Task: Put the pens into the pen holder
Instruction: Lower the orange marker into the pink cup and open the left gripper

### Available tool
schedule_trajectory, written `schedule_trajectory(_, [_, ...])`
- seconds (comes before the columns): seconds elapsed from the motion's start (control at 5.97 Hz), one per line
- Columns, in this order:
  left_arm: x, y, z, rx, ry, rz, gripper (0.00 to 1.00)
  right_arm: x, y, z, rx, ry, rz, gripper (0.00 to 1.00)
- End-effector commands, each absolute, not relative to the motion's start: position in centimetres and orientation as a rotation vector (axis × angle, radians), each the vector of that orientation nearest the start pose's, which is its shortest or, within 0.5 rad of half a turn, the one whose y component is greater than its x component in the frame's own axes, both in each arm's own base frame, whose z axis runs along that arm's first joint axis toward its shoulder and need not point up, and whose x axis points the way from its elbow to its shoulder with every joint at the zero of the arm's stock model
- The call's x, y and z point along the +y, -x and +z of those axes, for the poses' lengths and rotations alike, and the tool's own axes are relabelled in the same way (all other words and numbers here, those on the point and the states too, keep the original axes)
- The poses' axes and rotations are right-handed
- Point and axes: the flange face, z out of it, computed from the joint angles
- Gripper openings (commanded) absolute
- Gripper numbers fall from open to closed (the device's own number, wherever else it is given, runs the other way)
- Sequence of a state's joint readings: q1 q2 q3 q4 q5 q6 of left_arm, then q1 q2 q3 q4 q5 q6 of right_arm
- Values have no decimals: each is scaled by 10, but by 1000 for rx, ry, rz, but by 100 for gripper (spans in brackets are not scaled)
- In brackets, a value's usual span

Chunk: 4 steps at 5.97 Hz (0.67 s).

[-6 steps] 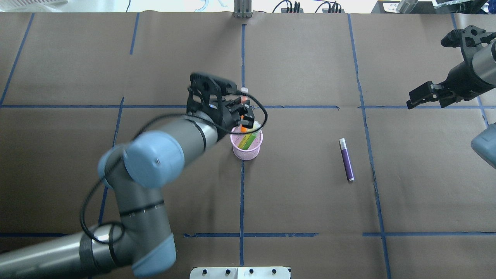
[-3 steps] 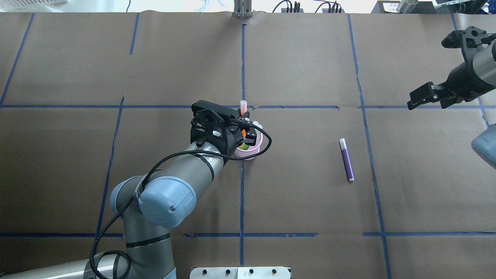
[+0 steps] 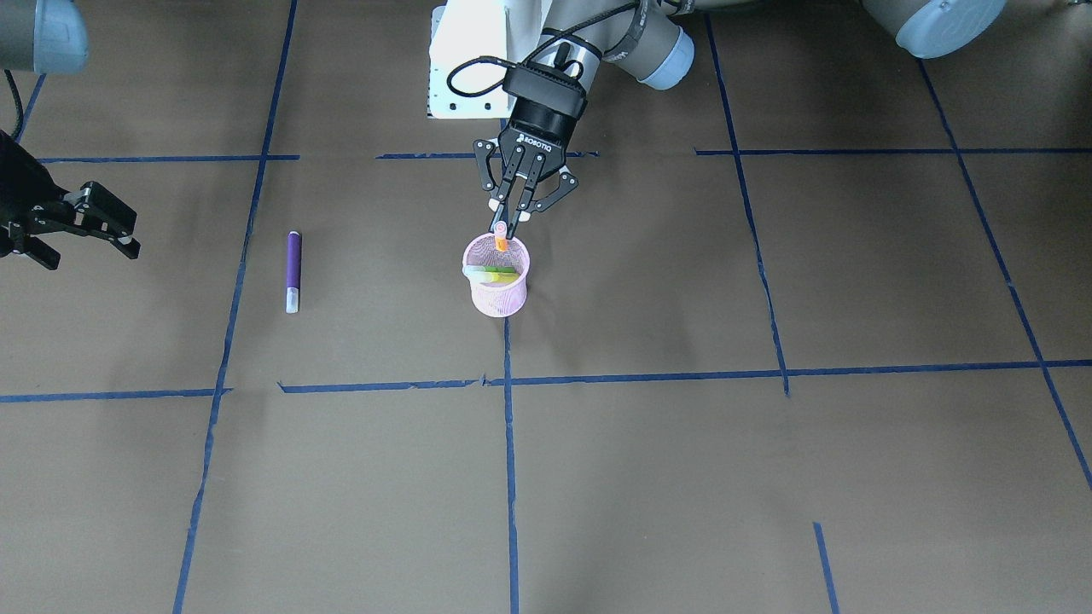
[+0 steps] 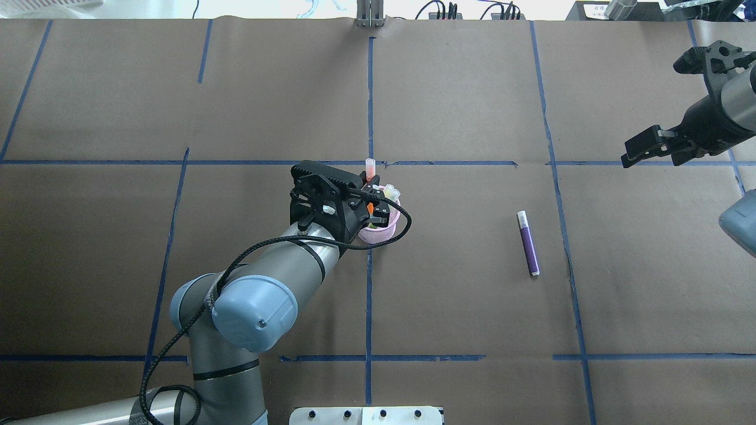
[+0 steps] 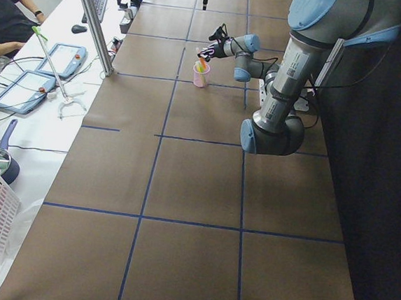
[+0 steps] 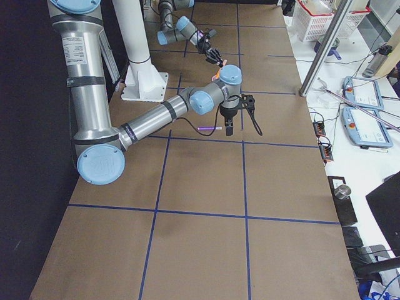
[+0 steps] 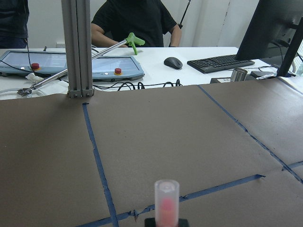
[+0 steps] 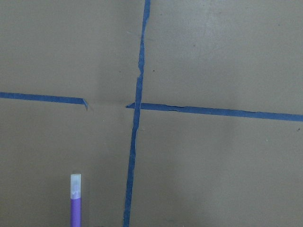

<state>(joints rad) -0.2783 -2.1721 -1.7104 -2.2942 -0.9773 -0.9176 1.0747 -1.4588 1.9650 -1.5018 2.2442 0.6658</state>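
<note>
The pink mesh pen holder (image 4: 383,234) (image 3: 499,297) stands at the table's middle. A green pen (image 3: 495,275) leans inside it. My left gripper (image 4: 373,203) (image 3: 508,220) is right over the cup's rim, shut on the orange pen (image 4: 370,167) (image 3: 501,235), which stands upright with its lower end in the cup; its whitish cap shows in the left wrist view (image 7: 166,201). The purple pen (image 4: 528,243) (image 3: 293,269) (image 8: 75,203) lies flat on the table, well to the cup's right. My right gripper (image 4: 649,150) (image 3: 85,228) is open and empty, high at the table's far right.
Brown paper with blue tape lines covers the table. An aluminium post (image 4: 370,15) (image 7: 78,47) stands at the far edge. The robot's white base plate (image 3: 465,68) is at the near edge. Operators' tablets and a keyboard lie beyond the table.
My left arm swung back toward the robot and lowered the orange pen, so its lower end now sits deeper in the cup. The right arm and the purple pen have not moved.
</note>
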Motion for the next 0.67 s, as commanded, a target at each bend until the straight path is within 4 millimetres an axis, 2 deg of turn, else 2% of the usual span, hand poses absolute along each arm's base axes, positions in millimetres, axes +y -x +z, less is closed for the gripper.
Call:
schedule_trajectory(0.0, [-354, -548, 162, 1097, -1065, -186, 100, -488, 183, 406, -849, -103, -32, 100])
schedule_trajectory(0.17, [-350, -551, 161, 1123, -1061, -193, 100, -488, 184, 406, -849, -101, -32, 100])
schedule_trajectory(0.33, [-348, -549, 157, 1191, -1003, -276, 100, -488, 185, 407, -848, -98, -33, 100])
schedule_trajectory(0.5, [-347, -546, 156, 1248, -952, -344, 100, -483, 199, 407, -850, -75, -38, 100])
